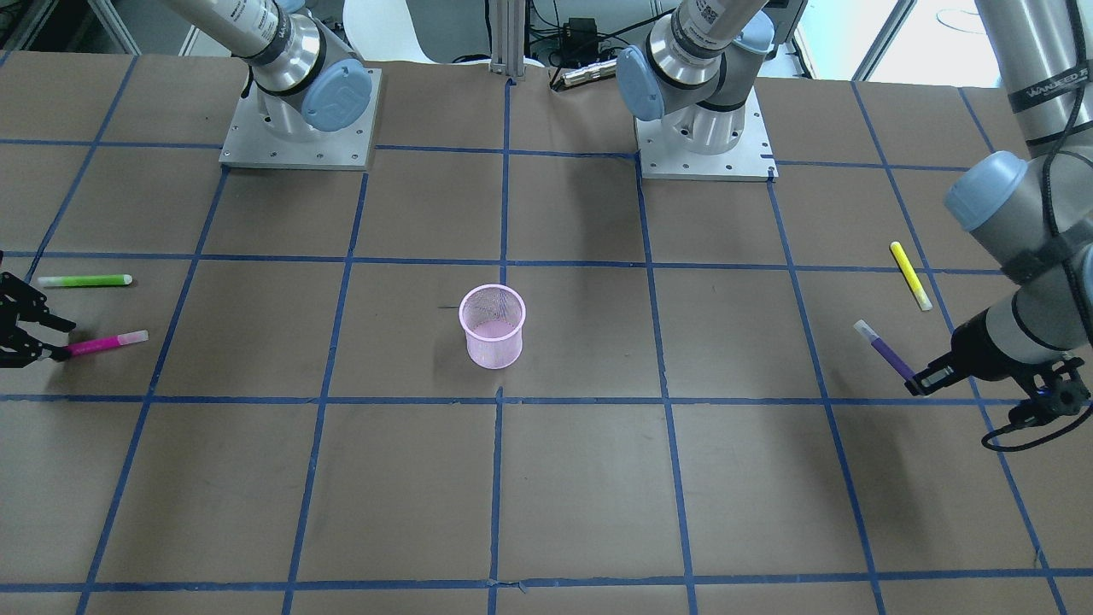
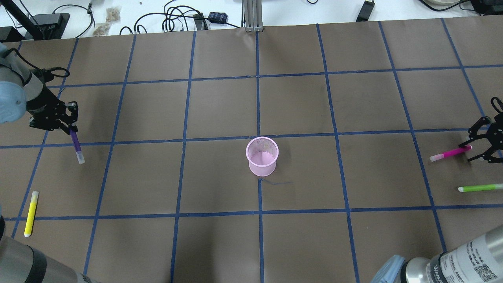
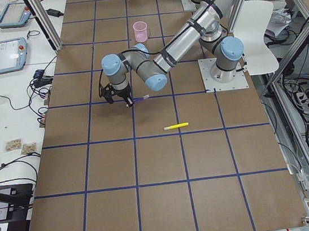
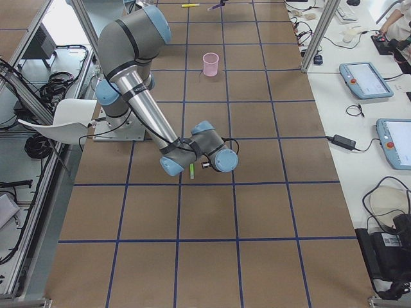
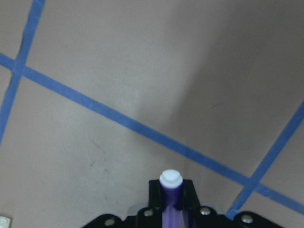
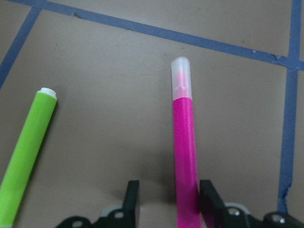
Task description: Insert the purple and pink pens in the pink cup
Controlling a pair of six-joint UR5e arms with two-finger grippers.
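Note:
The pink mesh cup (image 1: pixel 493 326) stands upright and empty mid-table, also in the overhead view (image 2: pixel 262 156). My left gripper (image 2: pixel 72 129) is shut on one end of the purple pen (image 2: pixel 76 145), which hangs slanted just above the table far to the cup's left; the left wrist view shows the pen (image 5: pixel 170 202) clamped between the fingers. My right gripper (image 2: pixel 476 148) is open, low at the table, its fingers on either side of one end of the pink pen (image 2: pixel 450 153). The pink pen (image 6: pixel 185 156) lies flat on the table, close to one finger (image 6: pixel 211 199).
A green pen (image 2: pixel 480 188) lies beside the pink one, also in the right wrist view (image 6: pixel 26 156). A yellow pen (image 2: pixel 31 213) lies near my left arm. The arm bases (image 1: pixel 299 128) (image 1: pixel 704 137) stand at the robot side. Blue tape lines cross the brown table.

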